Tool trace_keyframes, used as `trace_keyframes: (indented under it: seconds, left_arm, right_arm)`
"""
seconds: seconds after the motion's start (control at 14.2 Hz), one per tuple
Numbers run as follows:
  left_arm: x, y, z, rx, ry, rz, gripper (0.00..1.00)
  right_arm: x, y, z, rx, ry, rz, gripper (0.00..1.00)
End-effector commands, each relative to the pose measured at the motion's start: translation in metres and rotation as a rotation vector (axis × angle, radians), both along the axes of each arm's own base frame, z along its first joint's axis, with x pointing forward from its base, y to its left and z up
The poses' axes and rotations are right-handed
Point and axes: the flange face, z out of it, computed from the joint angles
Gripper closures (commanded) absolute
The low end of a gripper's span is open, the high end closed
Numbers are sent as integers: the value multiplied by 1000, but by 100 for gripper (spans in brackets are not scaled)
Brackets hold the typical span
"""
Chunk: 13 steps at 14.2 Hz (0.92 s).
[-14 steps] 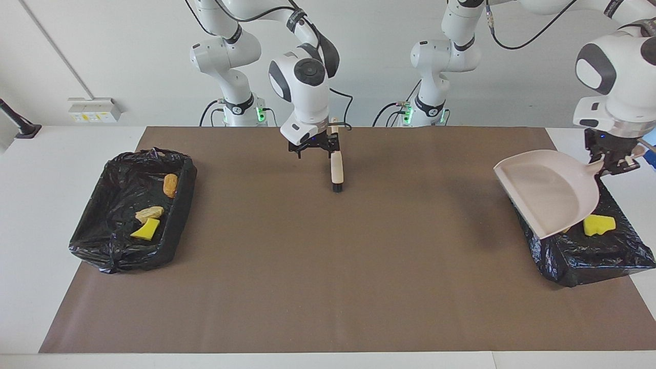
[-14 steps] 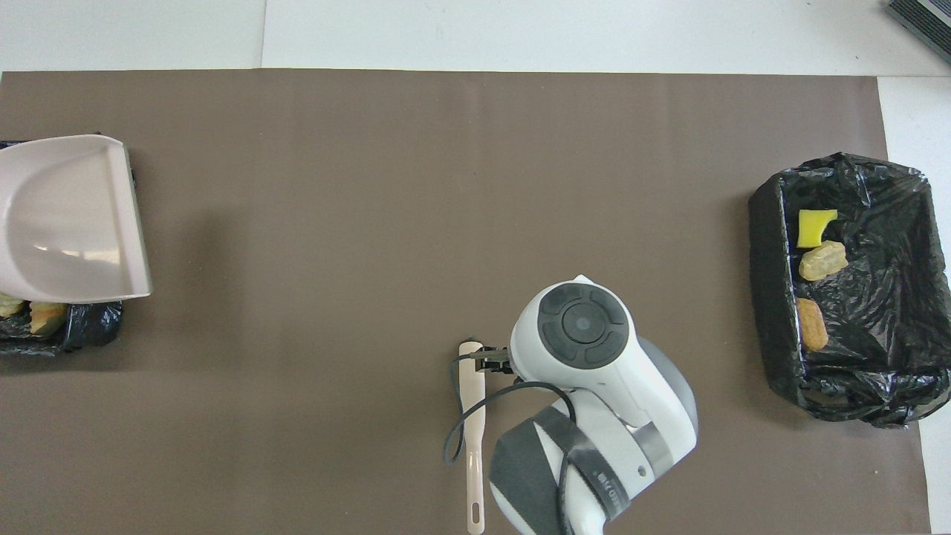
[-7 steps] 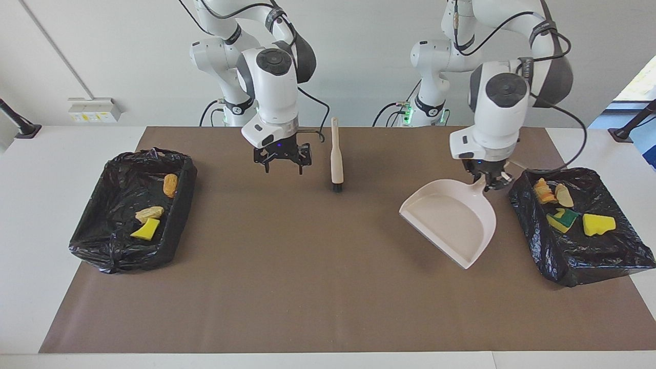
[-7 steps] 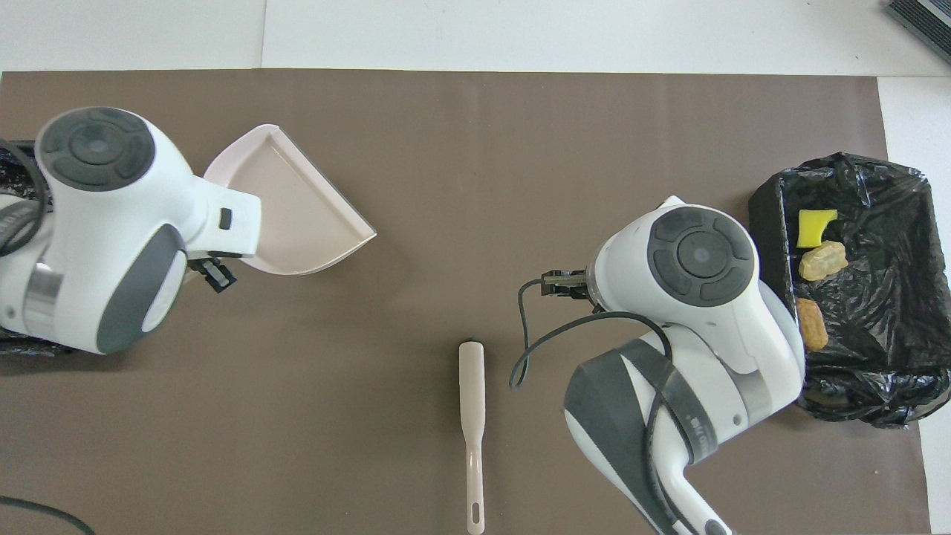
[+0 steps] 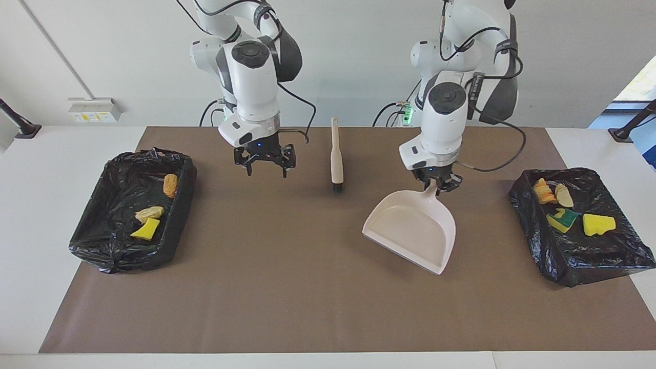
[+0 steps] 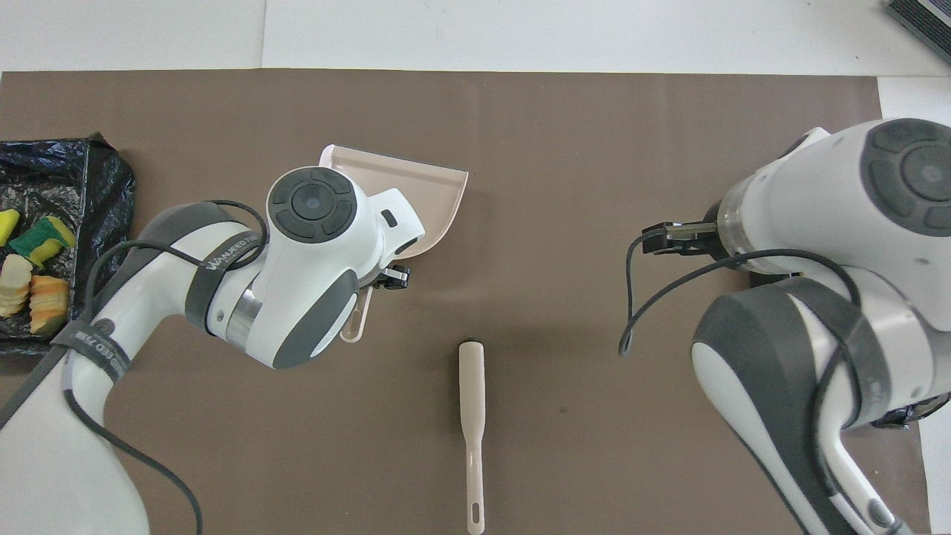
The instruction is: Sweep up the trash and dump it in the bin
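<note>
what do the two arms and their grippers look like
Both arms are glossy white with rounded shells, dark grey joint caps and bands, and loose black cables looping along them. The left gripper and right gripper are small black units with thin jaws. Green lights glow at both bases.

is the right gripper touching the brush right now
Apart. The facing view shows the right gripper hanging with open jaws over bare mat, a clear strip of mat between it and the brush, which lies flat on the table.

Both arms are glossy white with dark grey joint bands and round grey caps; loose black cables trail along them, and green lights glow at the bases.
</note>
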Motion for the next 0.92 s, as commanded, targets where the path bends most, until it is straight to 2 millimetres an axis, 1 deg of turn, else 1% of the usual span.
trace_keyframes:
  seconds: [0.0,0.07,0.14,0.21,0.28,0.35,0.42,0.49,0.56,0.63,0.7,0.78,0.85]
  left_arm:
    - [12,-36,1,-51,-3,157,100]
    - [1,-60,-8,-62,15,182,100]
    - [-1,-73,-7,-74,16,218,100]
    - [-1,-82,-8,-83,16,242,100]
    - [0,-96,-17,-89,30,266,100]
    - [5,-108,-26,-102,44,294,99]
    - [15,-112,-30,-111,55,315,99]
    - [18,-112,-30,-117,54,316,99]
    - [19,-111,-30,-120,52,312,89]
    - [22,-109,-32,-124,53,315,78]
    - [23,-108,-35,-125,55,312,57]
    - [24,-107,-36,-125,56,297,36]
    - [25,-103,-32,-129,54,271,18]
  right_arm:
    - [-10,-44,27,-16,5,-5,0]
    - [-14,-65,40,-17,-7,-43,0]
    - [-17,-75,46,-22,-7,-56,0]
    - [-19,-92,51,-9,-3,-78,0]
    - [-19,-107,59,1,0,-85,0]
    - [-21,-123,74,3,-5,-83,0]
    - [-24,-142,92,3,-7,-70,0]
    - [-28,-153,98,1,8,-54,0]
    - [-32,-168,97,1,31,-67,0]
    - [-37,-177,96,5,44,-83,0]
    - [-45,-176,101,9,41,-83,0]
    - [-52,-174,93,14,65,-86,0]
    - [-58,-175,94,32,75,-76,0]
